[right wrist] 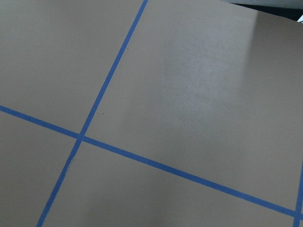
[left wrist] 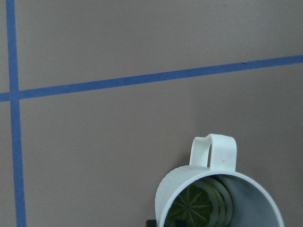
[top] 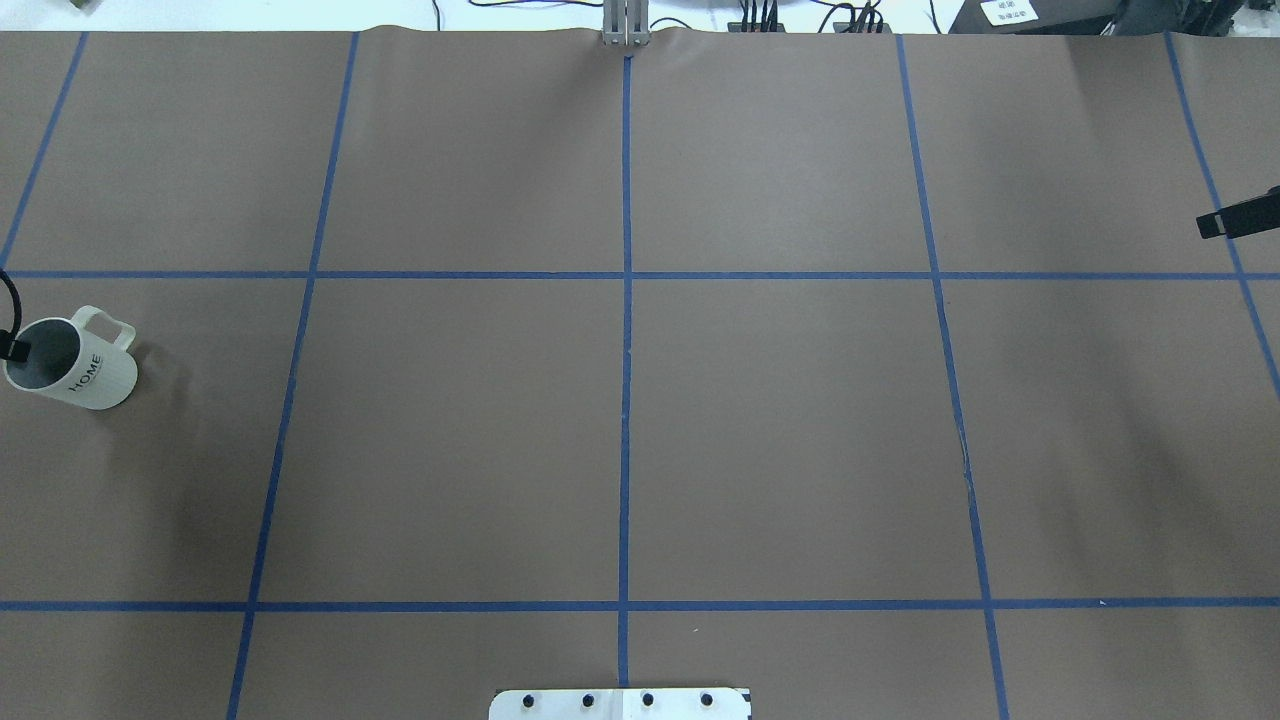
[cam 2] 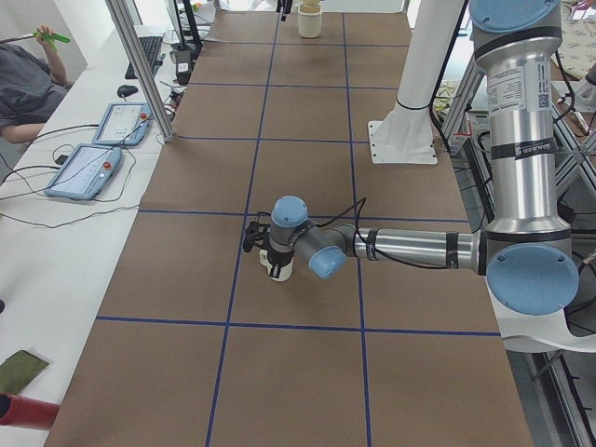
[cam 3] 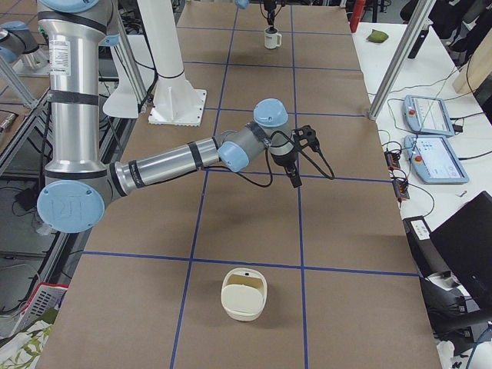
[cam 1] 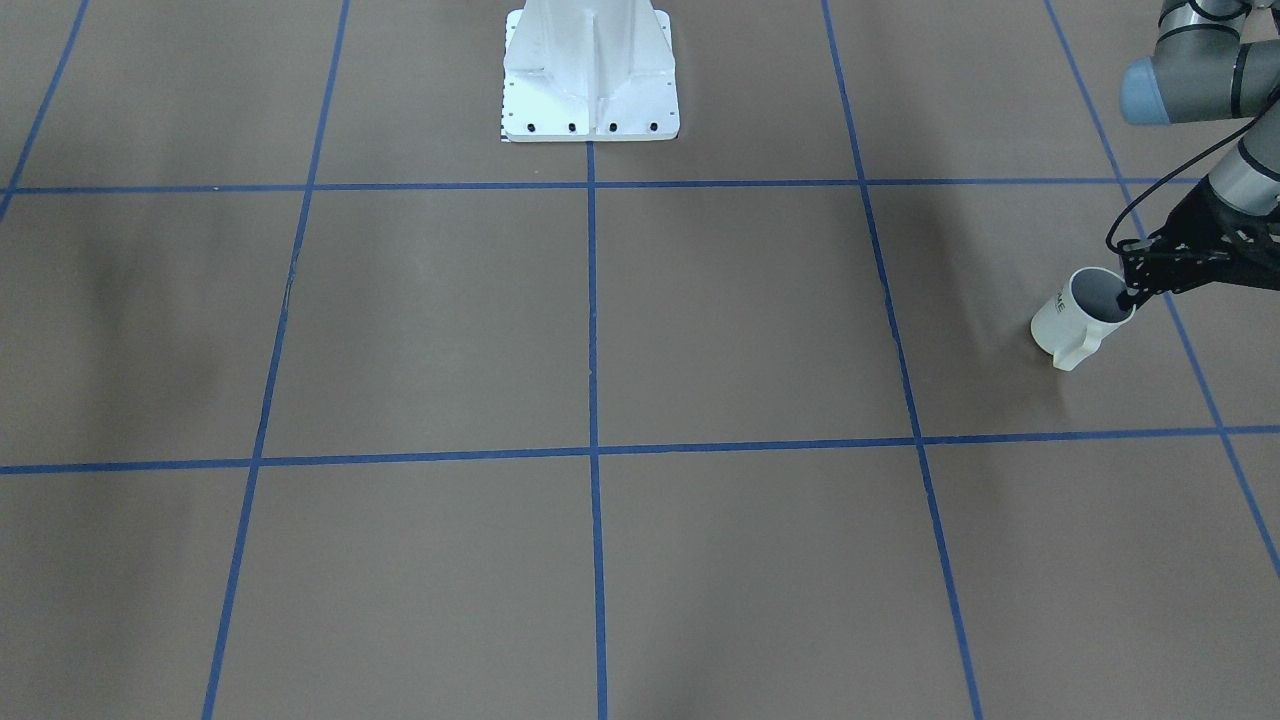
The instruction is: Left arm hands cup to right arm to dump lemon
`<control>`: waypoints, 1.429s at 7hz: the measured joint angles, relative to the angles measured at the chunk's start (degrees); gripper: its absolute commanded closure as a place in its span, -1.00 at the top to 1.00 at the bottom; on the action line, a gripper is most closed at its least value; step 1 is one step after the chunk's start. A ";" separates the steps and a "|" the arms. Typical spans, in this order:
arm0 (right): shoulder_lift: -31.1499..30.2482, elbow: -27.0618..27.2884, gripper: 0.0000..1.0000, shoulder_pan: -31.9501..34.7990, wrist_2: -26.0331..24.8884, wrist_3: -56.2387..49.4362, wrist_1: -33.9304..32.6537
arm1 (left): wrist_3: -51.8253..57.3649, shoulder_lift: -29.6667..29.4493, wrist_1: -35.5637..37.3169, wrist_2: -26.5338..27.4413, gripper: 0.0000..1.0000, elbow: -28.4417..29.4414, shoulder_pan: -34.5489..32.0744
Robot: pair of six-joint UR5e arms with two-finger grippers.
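Note:
The cup [cam 1: 1075,325], a white mug with "HOME" lettering [top: 85,372], stands upright at the table's far left end. My left gripper [cam 1: 1128,298] comes down on its rim with one finger [top: 12,348] inside, and looks shut on the rim wall. The left wrist view shows the cup [left wrist: 213,189] from above with its handle pointing away and a greenish lemon slice [left wrist: 196,205] inside. My right gripper [top: 1238,215] hangs above the table's right end, far from the cup. It points down in the exterior right view [cam 3: 295,175], empty, its fingers wide open.
A cream container [cam 3: 244,293] sits near the table's right end, also seen far off [cam 2: 309,19]. The white robot pedestal [cam 1: 590,80] stands at the robot's edge. Tablets [cam 2: 93,158] and cables lie on the operators' bench.

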 measured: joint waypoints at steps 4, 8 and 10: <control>1.26 -0.29 0.98 -0.32 0.27 -0.34 8.30 | 1.68 -0.91 4.84 -3.60 -1.00 -6.68 -2.62; 12.02 -3.72 0.90 -6.71 -0.48 -0.03 15.13 | -7.98 -8.03 13.17 -4.88 -1.00 -10.96 -5.01; 15.83 -4.49 0.90 -12.09 -8.37 0.08 16.15 | -18.48 -12.80 13.56 -5.04 -1.00 -11.34 -5.00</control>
